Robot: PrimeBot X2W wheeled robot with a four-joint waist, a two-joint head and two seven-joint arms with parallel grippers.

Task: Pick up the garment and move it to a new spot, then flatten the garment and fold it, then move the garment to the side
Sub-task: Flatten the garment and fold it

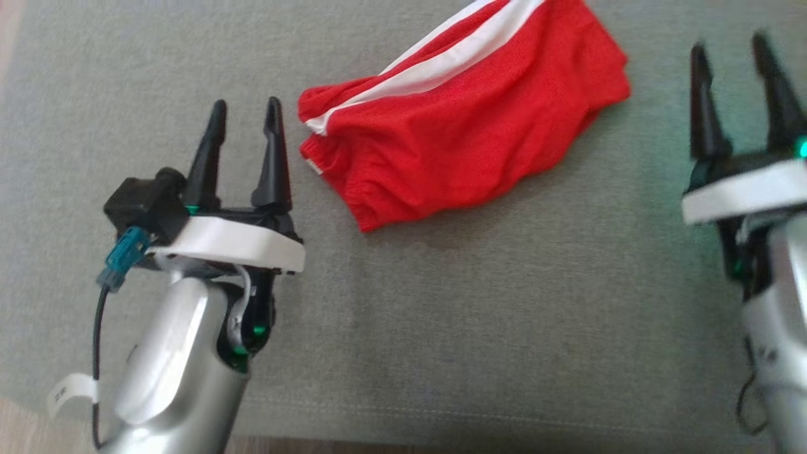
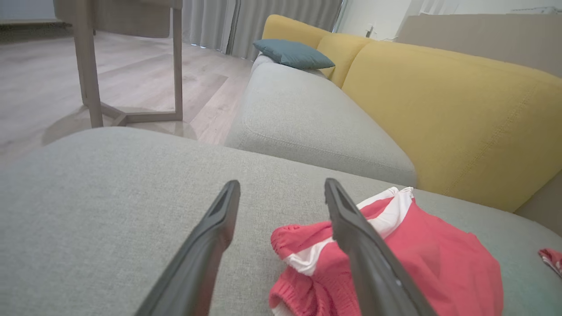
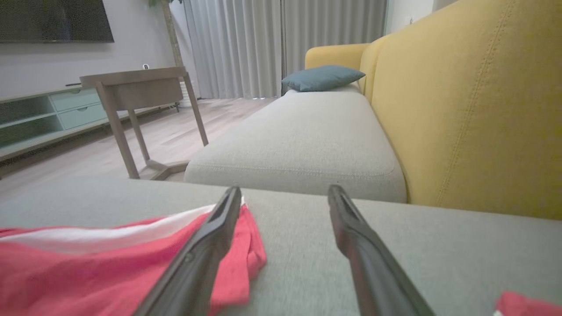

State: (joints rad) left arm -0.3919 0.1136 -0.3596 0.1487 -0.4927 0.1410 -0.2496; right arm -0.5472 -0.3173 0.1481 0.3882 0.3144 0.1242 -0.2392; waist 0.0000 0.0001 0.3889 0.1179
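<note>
The red shorts [image 1: 466, 126] lie rumpled but fairly flat on the grey seat [image 1: 479, 340], between the two claws and touching neither. Their long axis slants from near-left to far-right, with the gathered elastic end at the near left and a white stripe along the far-left edge. The left claw [image 1: 246, 104] stands just left of that near end, fingers spread wide, holding nothing; the right claw [image 1: 728, 45] is off to the right, near the far end, just as wide and empty.

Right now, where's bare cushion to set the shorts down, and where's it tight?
Widest bare patch: grey seat cushion between left gripper and right gripper, from the red shorts to the near edge. Also bare left of the left gripper. Tight: the sliver between left gripper and the shorts.
</note>
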